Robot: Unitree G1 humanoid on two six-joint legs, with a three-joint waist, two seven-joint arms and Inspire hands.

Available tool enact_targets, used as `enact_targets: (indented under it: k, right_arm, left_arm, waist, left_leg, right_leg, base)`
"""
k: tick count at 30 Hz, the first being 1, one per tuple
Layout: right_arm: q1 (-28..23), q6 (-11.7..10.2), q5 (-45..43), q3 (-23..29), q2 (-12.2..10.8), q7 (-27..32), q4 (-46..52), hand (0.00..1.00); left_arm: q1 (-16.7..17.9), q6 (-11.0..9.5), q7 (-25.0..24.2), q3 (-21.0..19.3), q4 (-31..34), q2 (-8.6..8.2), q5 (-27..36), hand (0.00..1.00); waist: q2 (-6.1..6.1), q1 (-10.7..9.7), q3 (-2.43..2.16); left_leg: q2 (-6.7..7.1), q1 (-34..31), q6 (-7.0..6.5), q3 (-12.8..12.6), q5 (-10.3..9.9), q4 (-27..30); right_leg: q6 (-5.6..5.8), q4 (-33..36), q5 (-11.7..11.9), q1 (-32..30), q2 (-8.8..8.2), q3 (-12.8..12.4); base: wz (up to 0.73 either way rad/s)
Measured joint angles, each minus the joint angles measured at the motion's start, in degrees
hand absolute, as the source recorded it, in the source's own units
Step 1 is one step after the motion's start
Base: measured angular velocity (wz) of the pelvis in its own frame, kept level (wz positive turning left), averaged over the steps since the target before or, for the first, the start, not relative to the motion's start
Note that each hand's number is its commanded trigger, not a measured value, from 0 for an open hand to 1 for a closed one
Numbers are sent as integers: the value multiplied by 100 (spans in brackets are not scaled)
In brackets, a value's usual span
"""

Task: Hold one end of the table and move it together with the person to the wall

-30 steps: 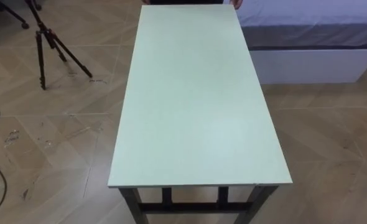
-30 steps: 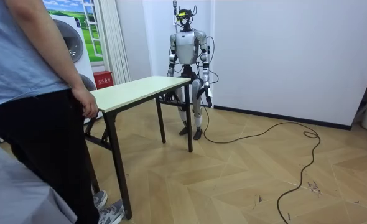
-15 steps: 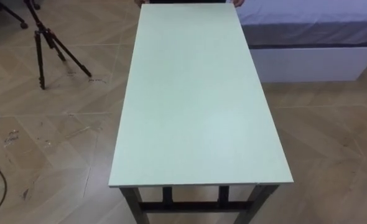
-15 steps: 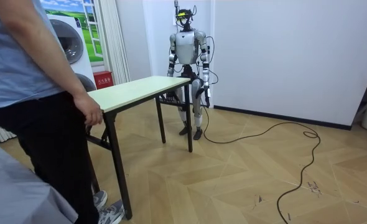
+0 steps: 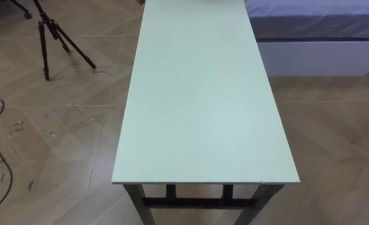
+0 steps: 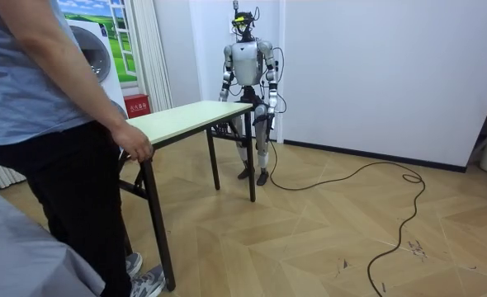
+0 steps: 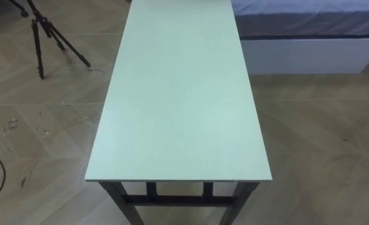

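**G1 at the table's end, hands low, lift not yet taken up**

Room view: the left hand hangs by the hip, level with the table's legs and just off its corner. The right hand sits close behind the table's short edge. Both are too small there to tell whether the fingers are clenched or released, and contact with the table is not readable.

Directly ahead of the hands, the table runs lengthwise away from the robot, all legs on the floor and the top bare. At the end far from the hands, a person stands with a hand laid on the edge at the corner.

Out to the left-hand side is a tripod. Out to the right-hand side is a bed, near the table's far corner.

Judgement: the step is taking hold. To do it well:
- Bring both hands to the near short edge, evenly either side of centre.
- Get a firm hold before any lift.
- Rise with the person so the top stays level.
- Steer clear of the bed and tripod.
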State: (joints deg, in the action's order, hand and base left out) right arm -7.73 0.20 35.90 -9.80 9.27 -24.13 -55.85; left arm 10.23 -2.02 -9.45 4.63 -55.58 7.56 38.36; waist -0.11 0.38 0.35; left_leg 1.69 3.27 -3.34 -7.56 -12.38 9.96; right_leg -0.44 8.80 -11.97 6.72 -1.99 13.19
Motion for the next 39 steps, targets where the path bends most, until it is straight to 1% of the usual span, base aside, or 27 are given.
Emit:
enact_targets:
  k: [3,4,5,8,10,11,14,15,16,18,19,21,23,26,27,28,29,32,35,39]
  right_arm:
    - [-156,51,12,-1,8,-114,444,0]
    - [-239,87,20,-6,8,-120,645,0]
    - [-331,117,43,-15,8,-141,850,0]
    - [-603,124,246,-27,8,-253,1345,0]
    - [-695,162,256,-68,7,-305,1559,0]
    - [-724,237,256,-115,9,-325,1696,0]
    - [-857,304,285,-150,9,-399,2113,0]
    - [-863,306,357,-158,8,-438,2140,0]
    - [-874,318,603,-199,8,-458,2181,0]
    - [-900,358,1068,-266,12,-463,2337,0]
    - [-906,358,1182,-285,12,-465,2367,0]
    - [-918,358,1471,-374,33,-465,2526,0]
    - [-924,357,1747,-512,64,-485,2726,0]
    - [-924,357,2044,-600,91,-518,2853,0]
    - [-931,357,2069,-615,109,-520,2902,0]
    - [-946,357,2118,-686,191,-535,3041,0]
    - [-956,358,2144,-710,236,-570,3149,0]
    - [-933,353,2253,-704,262,-675,3245,0]
    - [-913,353,2263,-702,268,-735,3245,0]
    - [-913,354,2264,-705,279,-739,3245,0]
  left_arm:
    - [165,83,-143,15,446,32,129,0]
    - [231,133,-210,22,640,37,276,0]
    - [328,169,-261,91,908,70,430,0]
    - [558,200,-392,304,1501,140,635,0]
    - [651,230,-453,460,1779,179,799,0]
    - [699,254,-510,554,1954,216,931,0]
    - [754,323,-639,624,2382,232,1169,0]
    - [754,328,-645,641,2439,233,1242,0]
    - [763,335,-643,689,2502,248,1398,0]
    - [832,347,-643,765,2683,298,1549,0]
    - [846,349,-643,784,2728,311,1600,0]
    - [878,349,-643,812,2853,377,1614,0]
    - [906,349,-643,887,2985,478,1618,0]
    - [921,349,-641,941,3101,523,1667,0]
    - [934,349,-635,959,3133,527,1730,0]
    - [983,349,-622,978,3247,548,1858,0]
    - [1072,349,-621,1022,3405,604,2089,0]
    - [1246,348,-621,1107,3716,728,2539,0]
    - [1287,345,-622,1184,3760,753,2897,0]
    - [1287,333,-626,1261,3760,777,3136,0]
  waist:
    - [-1,-9,-2]
    - [-12,-13,-5]
    - [-26,-13,-12]
    - [-40,-3,-18]
    - [-37,-1,-16]
    - [-37,-6,-16]
    - [-16,-16,-9]
    - [-12,-19,-9]
    - [-5,-24,-6]
    - [8,-27,11]
    - [13,-26,12]
    - [11,-19,13]
    - [9,-22,11]
    - [4,-21,4]
    - [6,-22,5]
    - [14,-30,3]
    - [14,-33,4]
    - [13,-35,2]
    - [14,-36,2]
    - [20,-46,3]
  left_leg:
    - [1,-10,0,-14,0,4]
    - [2,-15,0,-15,0,14]
    - [2,-15,0,-16,0,18]
    - [2,-11,0,-21,0,49]
    - [3,-21,0,-24,0,51]
    - [1,-21,0,-24,0,54]
    - [-1,-36,0,-36,0,73]
    - [-2,-39,0,-35,0,76]
    - [-3,-43,0,-27,0,75]
    - [-8,-63,-1,-3,0,68]
    - [-10,-67,-1,-2,0,70]
    - [-9,-92,-2,0,0,82]
    - [-8,-122,-3,3,1,111]
    - [-9,-211,-4,-10,1,181]
    - [-9,-230,-5,-10,1,189]
    - [-11,-280,-9,-3,4,195]
    - [-10,-285,-10,8,4,197]
    - [-9,-284,-10,14,4,205]
    - [-9,-264,-10,11,4,216]
    - [-10,-267,-10,7,4,232]
  right_leg:
    - [0,-1,0,-12,0,-9]
    - [0,-1,0,-10,-3,-3]
    - [0,-1,0,-9,-5,7]
    - [0,0,0,-3,-11,22]
    - [0,2,0,9,-12,45]
    - [0,3,0,14,-11,55]
    - [0,4,0,15,-15,83]
    - [0,6,0,16,-15,88]
    - [0,15,0,17,-14,91]
    - [1,75,-1,-5,-18,90]
    - [1,98,-1,-14,-18,94]
    - [1,103,-1,-29,-21,99]
    - [1,111,0,-44,-23,107]
    - [1,141,0,-119,-30,116]
    - [1,156,0,-144,-32,115]
    - [1,192,0,-197,-38,115]
    - [1,188,0,-205,-40,115]
    - [1,189,-1,-203,-43,117]
    - [1,185,-1,-181,-43,116]
    - [1,185,-1,-171,-44,120]
  base:
    - [0]
    - [3]
    - [4]
    - [1]
    - [0]
    - [0]
    - [1]
    - [4]
    - [5]
    - [5]
    - [4]
    - [0]
    - [0]
    - [4]
    - [0]
    - [0]
    - [0]
    - [3]
    - [1]
    - [0]
